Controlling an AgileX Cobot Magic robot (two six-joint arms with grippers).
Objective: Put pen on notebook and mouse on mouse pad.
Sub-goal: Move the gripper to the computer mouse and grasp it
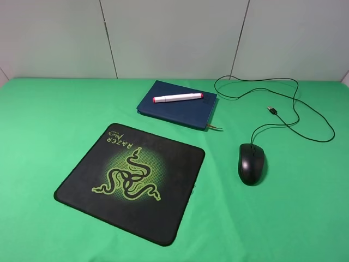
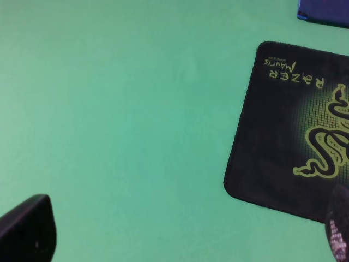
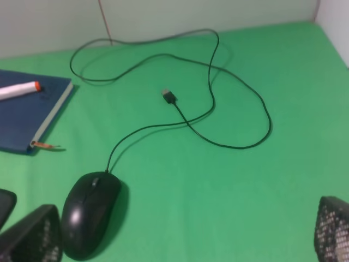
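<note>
The white pen [image 1: 177, 98] with orange-red caps lies across the navy notebook [image 1: 180, 107] at the back of the table; one capped end [image 3: 22, 89] shows in the right wrist view. The black mouse [image 1: 252, 163] rests on the green cloth, to the right of the mouse pad [image 1: 131, 177] and apart from it. Neither arm shows in the high view. My left gripper [image 2: 185, 229] is open above the cloth by the pad's corner [image 2: 289, 131]. My right gripper [image 3: 185, 232] is open, with the mouse [image 3: 90, 213] beside one of its fingers [image 3: 32, 237].
The mouse cable [image 1: 297, 112] loops over the cloth behind and right of the mouse, ending in a USB plug [image 1: 272, 111]. A ribbon bookmark [image 1: 216, 127] sticks out of the notebook. A grey wall [image 1: 174, 33] closes off the back.
</note>
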